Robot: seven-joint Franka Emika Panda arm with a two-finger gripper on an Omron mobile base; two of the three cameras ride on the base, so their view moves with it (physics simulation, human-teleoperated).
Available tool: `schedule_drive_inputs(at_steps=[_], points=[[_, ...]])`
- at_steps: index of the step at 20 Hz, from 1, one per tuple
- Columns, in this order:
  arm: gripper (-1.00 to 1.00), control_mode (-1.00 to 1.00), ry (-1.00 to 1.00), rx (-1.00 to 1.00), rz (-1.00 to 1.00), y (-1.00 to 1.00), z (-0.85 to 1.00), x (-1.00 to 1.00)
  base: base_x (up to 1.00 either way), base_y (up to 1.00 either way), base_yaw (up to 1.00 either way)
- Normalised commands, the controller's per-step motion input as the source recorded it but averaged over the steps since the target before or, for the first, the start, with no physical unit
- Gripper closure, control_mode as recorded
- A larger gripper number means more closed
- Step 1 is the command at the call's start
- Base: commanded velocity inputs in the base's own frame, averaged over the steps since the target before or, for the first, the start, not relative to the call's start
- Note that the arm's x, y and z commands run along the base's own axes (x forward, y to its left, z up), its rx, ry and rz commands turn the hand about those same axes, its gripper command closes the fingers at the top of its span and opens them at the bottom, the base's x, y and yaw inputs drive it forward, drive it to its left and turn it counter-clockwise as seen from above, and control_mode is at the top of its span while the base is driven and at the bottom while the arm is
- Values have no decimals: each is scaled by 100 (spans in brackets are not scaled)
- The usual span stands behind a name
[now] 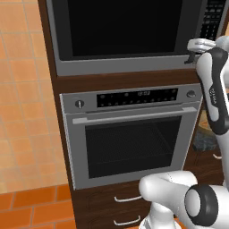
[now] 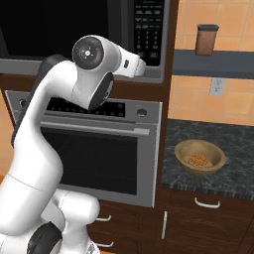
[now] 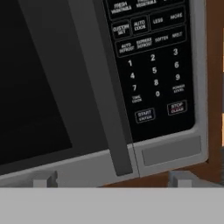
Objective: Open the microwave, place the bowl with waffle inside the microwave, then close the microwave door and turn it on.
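Two fingertips [image 3: 43, 179] of the wide-spread claw [image 3: 111, 180] face the shut microwave door's handle [image 3: 105, 96]; the bowl with waffle [image 2: 200, 157] apparently sits apart.

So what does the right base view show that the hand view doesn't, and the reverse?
Right base view alone: the bowl with waffle on the dark stone counter, a brown canister on the shelf above, and the silver oven below the microwave. Hand view alone: readable keypad labels such as the start button, and the door's vertical bar handle up close, door shut. Both share the microwave and its black keypad.
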Motion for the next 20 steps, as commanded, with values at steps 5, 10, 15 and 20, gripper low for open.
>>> schedule_drive_inputs(at_steps=[5, 10, 15, 20], points=[[-100, -100, 1, 0, 0, 0, 0, 47, 0, 0, 0], [-100, -100, 1, 1, 0, 0, 0, 63, 0, 0, 0], [-100, -100, 3, 1, 2, -14, 0, 69, 0, 0, 0], [-100, -100, 0, 1, 5, -5, 0, 40, 0, 0, 0]])
